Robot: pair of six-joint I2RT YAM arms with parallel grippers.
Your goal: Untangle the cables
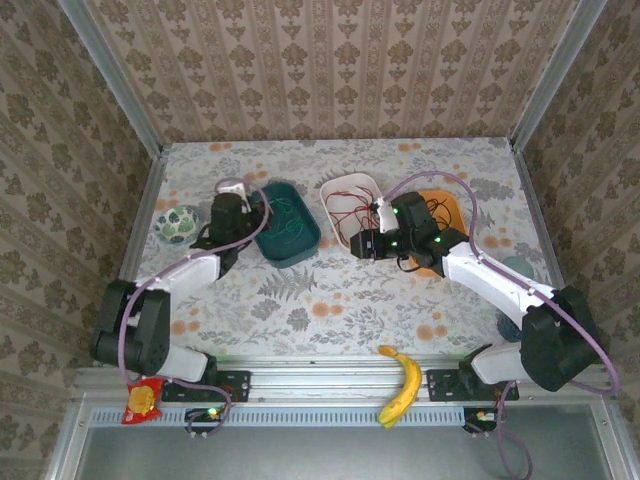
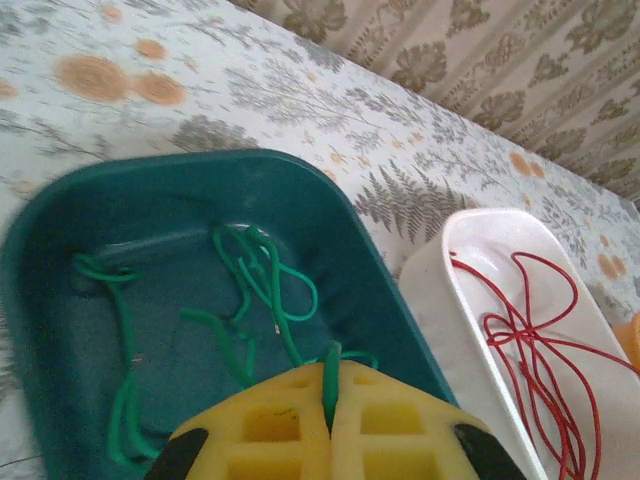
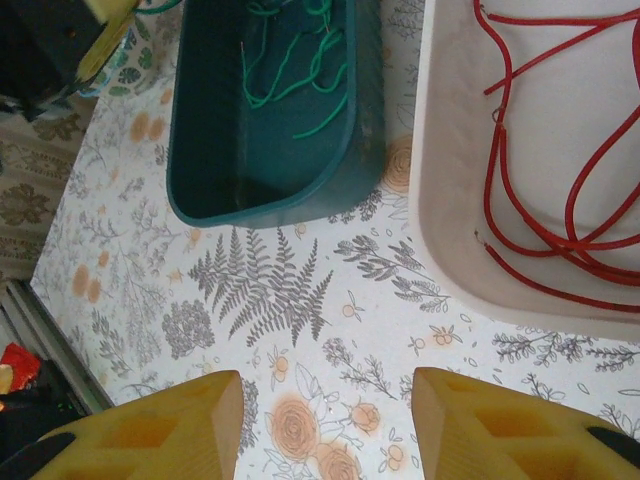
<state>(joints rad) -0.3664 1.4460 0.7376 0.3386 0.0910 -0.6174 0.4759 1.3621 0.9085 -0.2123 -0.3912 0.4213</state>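
1. L gripper [image 2: 330, 378]: fingers pinched on green cable [image 2: 125, 350], over teal tray [image 2: 60, 220].
2. R gripper [image 3: 325, 385]: part open, empty, above table [image 3: 270, 290].
3. Red cable [image 2: 497, 325]: loops in white tray [image 2: 430, 290], adj. teal tray.
4. Black cable [image 1: 436, 210]: in orange tray [image 1: 452, 205].

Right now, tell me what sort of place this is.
Likely a staged robot test cell: wallpapered panels box in a floral table, with two arms bolted to its near rail.

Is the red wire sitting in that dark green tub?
No, the red cable lies in the white tray, while the teal tub beside it holds the green cable.
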